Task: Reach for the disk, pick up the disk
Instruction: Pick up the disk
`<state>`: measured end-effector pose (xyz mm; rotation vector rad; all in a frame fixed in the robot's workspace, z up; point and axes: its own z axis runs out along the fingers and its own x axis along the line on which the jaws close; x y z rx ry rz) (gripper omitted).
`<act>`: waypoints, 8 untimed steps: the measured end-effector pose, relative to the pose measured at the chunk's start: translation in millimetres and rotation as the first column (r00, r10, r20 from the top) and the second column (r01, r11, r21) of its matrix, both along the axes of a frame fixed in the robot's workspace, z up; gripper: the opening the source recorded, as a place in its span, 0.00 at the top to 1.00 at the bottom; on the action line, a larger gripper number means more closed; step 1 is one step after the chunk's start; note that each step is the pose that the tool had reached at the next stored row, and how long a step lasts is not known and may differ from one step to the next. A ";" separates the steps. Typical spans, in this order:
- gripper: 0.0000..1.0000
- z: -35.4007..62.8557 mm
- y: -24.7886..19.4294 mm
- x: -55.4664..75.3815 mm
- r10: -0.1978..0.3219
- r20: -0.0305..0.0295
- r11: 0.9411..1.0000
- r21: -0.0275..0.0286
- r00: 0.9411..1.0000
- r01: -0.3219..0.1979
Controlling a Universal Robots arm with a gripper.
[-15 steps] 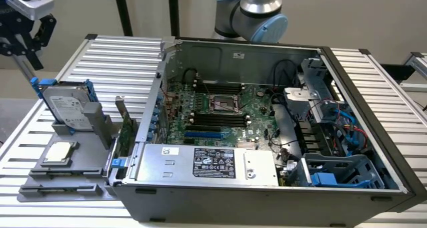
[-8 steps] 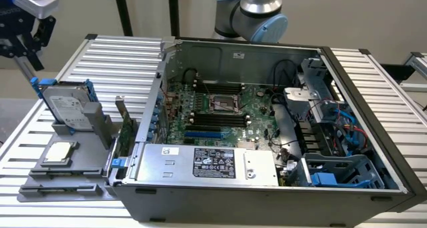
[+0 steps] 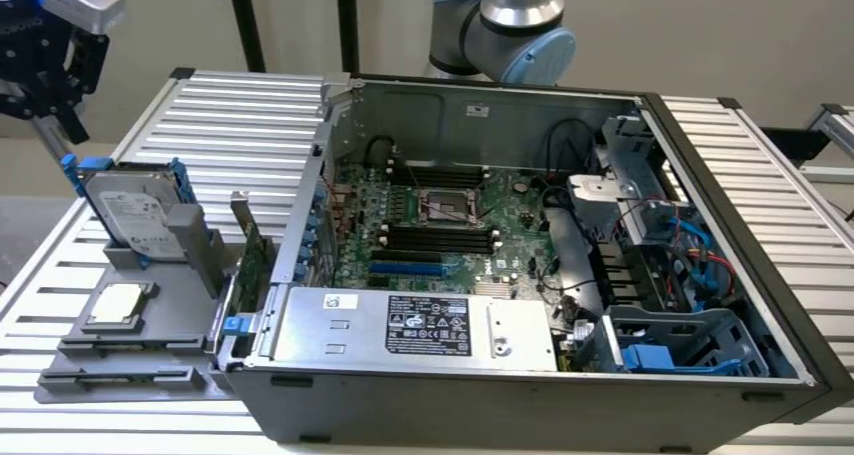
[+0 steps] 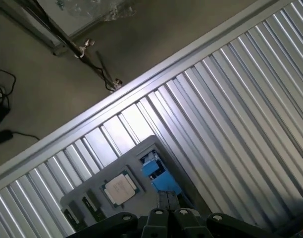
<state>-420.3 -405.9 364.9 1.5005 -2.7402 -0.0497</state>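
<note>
Hovering just above the upright disk (image 3: 134,213), the gripper (image 3: 64,140) carries nothing, its jaws drawn narrow, almost touching.

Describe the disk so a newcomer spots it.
On the exterior view's left, beside the open computer case, sits a grey holder. The disk stands on edge in it, blue-railed and white-labelled, unlike the small square chip lying flat nearby.
</note>
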 end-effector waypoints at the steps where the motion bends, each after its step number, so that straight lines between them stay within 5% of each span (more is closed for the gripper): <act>1: 0.89 -0.3 0.0 0.0 0.017 0.000 1.000 0.000 1.000 -0.017; 8: 0.89 -2.8 0.0 0.0 0.144 0.000 0.990 0.000 0.990 -0.144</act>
